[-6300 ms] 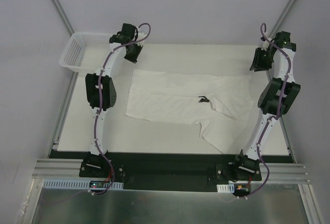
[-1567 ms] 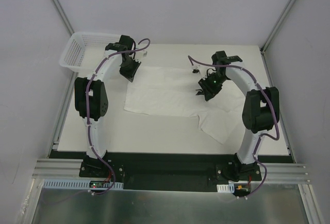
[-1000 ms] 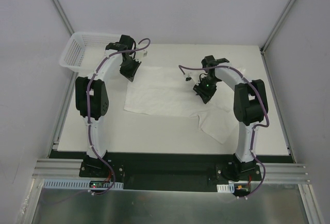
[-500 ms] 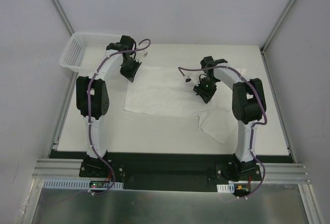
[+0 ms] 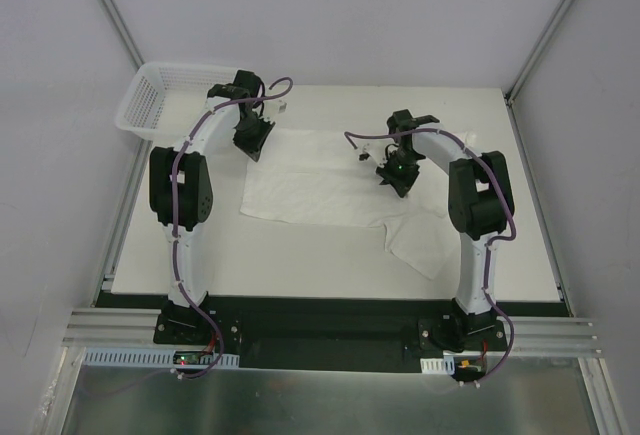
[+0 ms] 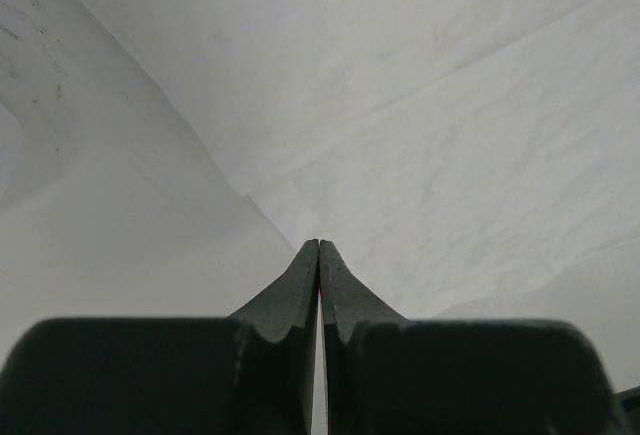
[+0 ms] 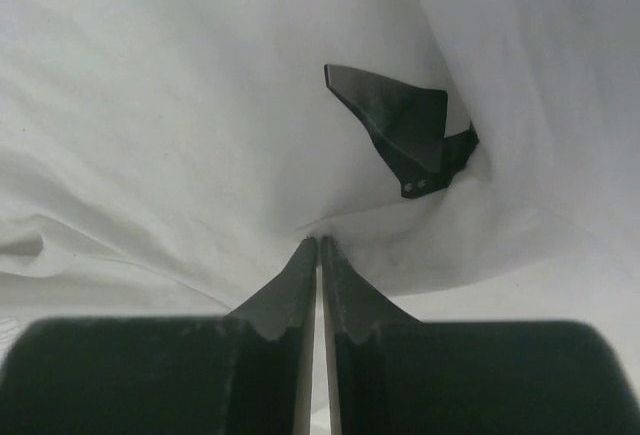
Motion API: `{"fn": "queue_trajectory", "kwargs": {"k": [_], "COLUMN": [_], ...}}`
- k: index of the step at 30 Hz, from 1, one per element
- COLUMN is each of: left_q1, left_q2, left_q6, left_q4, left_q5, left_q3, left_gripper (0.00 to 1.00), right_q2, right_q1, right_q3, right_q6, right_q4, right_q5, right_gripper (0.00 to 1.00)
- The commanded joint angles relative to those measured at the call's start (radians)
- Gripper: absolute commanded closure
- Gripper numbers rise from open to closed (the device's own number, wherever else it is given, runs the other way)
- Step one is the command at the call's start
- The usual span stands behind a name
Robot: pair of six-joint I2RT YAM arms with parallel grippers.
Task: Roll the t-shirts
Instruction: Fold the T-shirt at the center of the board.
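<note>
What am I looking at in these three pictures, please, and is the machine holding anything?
These are two robot arms bolted at the near edge of a table. The wide picture comes from a fixed camera above and behind them. The two close-ups come from a small camera on each wrist, looking along that arm's own fingers. A white t-shirt lies spread out on the table, and a white mesh basket sits at the far left corner. The left fingers are closed above the shirt's far left edge and hold nothing. The right fingers are closed on a pucker of cloth just beside the dark neck tag.
</note>
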Motion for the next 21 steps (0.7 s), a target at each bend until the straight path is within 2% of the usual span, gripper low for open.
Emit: {"fn": "queue_trajectory", "kwargs": {"k": [1,3,17,18,19,21], "left_q1": [0.007,0.007,0.006,0.007,0.007,0.007], "left_q2": [0.006,0.01,0.021,0.023,0.023,0.024], "left_q6": [0.006,0.004,0.003,0.003,0.003,0.003], "left_q4": [-0.026,-0.026,-0.027,-0.027,-0.026,-0.027], "left_q5": [0.013,0.013,0.018,0.02,0.021,0.02], "left_q3": [0.045,0.051,0.064,0.065,0.065,0.067], "left_gripper": [1.0,1.0,1.0,1.0,1.0,1.0], "right_q2": [-0.044,-0.061,0.009,0.019,0.037,0.055], "right_q1": [0.003,0.005,0.003,0.005,0.005,0.005], "right_q3": [0.042,0.059,0.168,0.171,0.176,0.196], "right_q6": [0.021,0.034,0.195,0.209,0.218,0.237], "right_q4": [-0.021,-0.031,-0.13,-0.131,-0.131,-0.145], "right_q5": [-0.028,-0.057,-0.249,-0.252,-0.254,-0.248], "right_gripper": [0.95,0.99,0.99,0.97,0.88,0.8]}}
